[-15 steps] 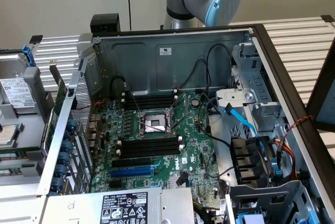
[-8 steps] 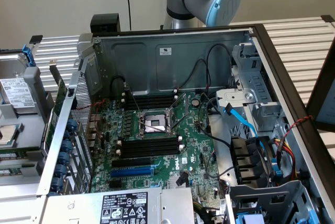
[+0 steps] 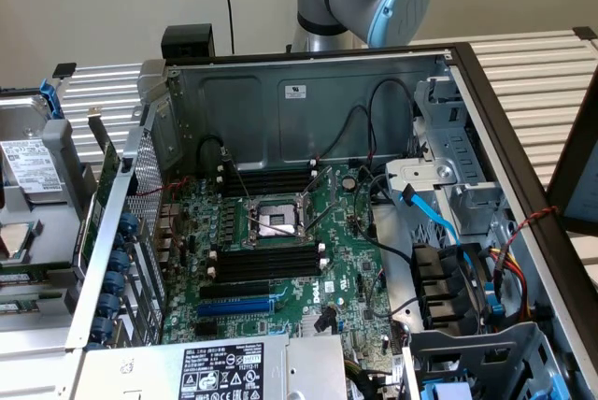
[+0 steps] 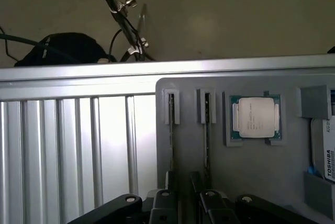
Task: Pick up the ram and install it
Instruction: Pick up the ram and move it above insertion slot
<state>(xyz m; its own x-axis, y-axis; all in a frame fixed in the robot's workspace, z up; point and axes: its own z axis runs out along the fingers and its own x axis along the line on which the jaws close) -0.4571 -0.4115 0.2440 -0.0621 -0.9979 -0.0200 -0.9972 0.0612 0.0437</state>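
We are judging that the picking step is only starting: the gripper [image 4: 183, 195] is hanging over the matte gray tray [image 4: 251, 182] with its jaws released and nothing between them. The ram [image 4: 171, 130] is standing on its edge in a narrow gray holder of this tray. We are seeing it edge-on, dark and very thin, with a second stick [image 4: 207, 130] just beside it in its own holder. We cannot tell which of the two the claw is aiming at, because it is sitting between their lines. A square processor [image 4: 256, 119] with a dull metal lid is lying near the second stick. The tray is resting on a ribbed, shiny metal table [image 4: 78, 145]. In the exterior view, the open case is showing the green motherboard [image 3: 280, 260], and its long black slots [image 3: 266, 264] with white clips are looking empty. In our opinion, the grasp is calling for exact alignment along the thin edge, since a stick this narrow and stiff is giving little surface to the jaws.
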